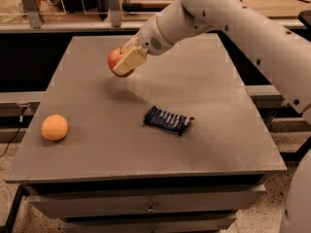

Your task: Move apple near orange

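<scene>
The red apple (115, 59) with a short stem is held in my gripper (124, 63), lifted above the back-left part of the grey table (214, 130). A cream finger (129, 60) lies across the apple's front, and the gripper is shut on it. The orange (54, 127) sits on the table near the front-left edge, well apart from the apple and below-left of it in the view. My white arm reaches in from the upper right.
A dark blue snack packet (167, 120) lies on the table right of centre. Metal posts and a rail (68, 25) run behind the table's back edge. Drawers (146, 205) sit under the tabletop.
</scene>
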`<state>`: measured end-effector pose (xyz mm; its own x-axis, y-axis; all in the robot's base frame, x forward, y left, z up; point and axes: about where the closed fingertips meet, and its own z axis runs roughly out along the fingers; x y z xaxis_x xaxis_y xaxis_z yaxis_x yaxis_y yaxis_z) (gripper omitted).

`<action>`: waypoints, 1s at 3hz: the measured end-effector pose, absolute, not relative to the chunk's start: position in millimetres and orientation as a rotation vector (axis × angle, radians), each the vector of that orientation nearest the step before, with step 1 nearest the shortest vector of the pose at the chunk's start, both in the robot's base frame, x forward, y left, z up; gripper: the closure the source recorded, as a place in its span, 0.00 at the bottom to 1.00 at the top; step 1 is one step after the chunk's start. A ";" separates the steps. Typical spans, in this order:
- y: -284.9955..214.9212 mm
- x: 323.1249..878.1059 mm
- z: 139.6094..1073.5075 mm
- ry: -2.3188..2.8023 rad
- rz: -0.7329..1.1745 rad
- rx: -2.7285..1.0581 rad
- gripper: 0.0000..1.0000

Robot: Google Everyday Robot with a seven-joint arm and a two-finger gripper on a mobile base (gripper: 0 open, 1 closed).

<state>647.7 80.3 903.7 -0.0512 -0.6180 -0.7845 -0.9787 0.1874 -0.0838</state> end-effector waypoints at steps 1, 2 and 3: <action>94.4 633.1 904.5 1.665 0.673 -1.573 1.00; 117.8 595.1 907.7 1.510 0.738 -1.685 1.00; 136.7 559.5 901.7 1.410 0.806 -1.777 1.00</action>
<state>559.5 136.7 901.7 0.2074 -0.5291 -0.8228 -0.9775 -0.1450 -0.1532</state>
